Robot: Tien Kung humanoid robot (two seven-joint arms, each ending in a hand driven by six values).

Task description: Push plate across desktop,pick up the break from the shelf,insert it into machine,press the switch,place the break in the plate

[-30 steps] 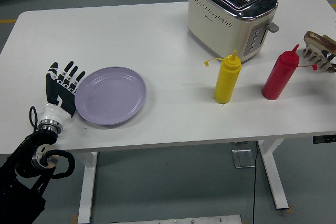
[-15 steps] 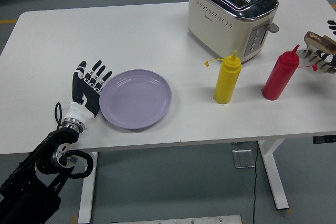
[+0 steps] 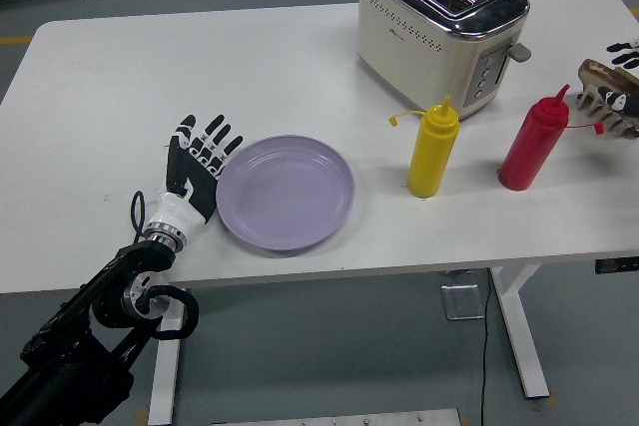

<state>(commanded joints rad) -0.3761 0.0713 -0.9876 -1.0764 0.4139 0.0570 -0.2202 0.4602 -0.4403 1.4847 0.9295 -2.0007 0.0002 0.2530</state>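
While the white table (image 3: 300,57) takes up most of the view, the toaster (image 3: 439,22) sits at the back right. The purple plate (image 3: 287,192) lies near the front edge, left hand (image 3: 195,169) flat and open against its left rim, holding nothing. A yellow bottle (image 3: 433,149) and red bottle (image 3: 532,145) stand between plate and bread rack (image 3: 609,107). Right hand (image 3: 626,52) barely peeks in at the edge, can't tell its grip.

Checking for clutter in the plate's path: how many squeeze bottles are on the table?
2. The yellow bottle stands right of the plate, in front of the toaster; the red bottle stands further right.
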